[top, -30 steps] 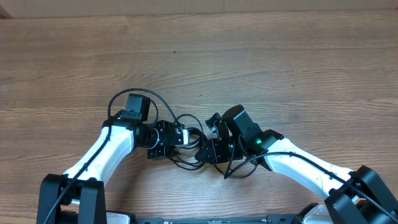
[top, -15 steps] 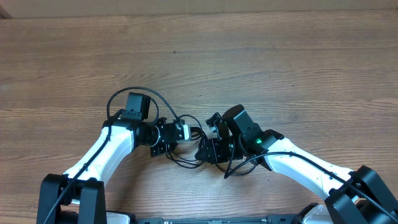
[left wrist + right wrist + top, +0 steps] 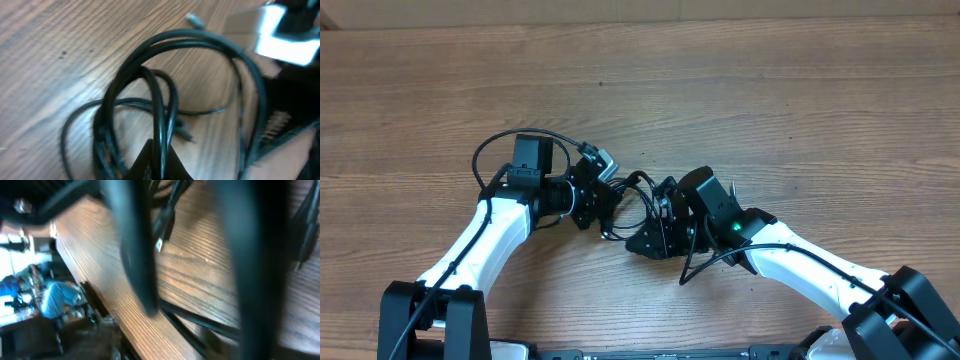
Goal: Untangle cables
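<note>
The cables are a small tangle of thin black loops on the wooden table, between my two grippers. My left gripper is at the tangle's left side. In the left wrist view its jaws are shut on a black strand of the looped cables, and a silver-tipped plug lies beyond. My right gripper sits at the tangle's lower right edge. The right wrist view is blurred, with cable strands and a small plug close to the lens. Its jaws do not show clearly.
The wooden table stretches away behind both arms. Thicker black cords loop off the left arm and over the right arm. The table's edge and a room beyond show in the right wrist view.
My left gripper has moved up and forward and turned, drawing cable strands with it and stretching the tangle. The right gripper has stayed almost in place.
</note>
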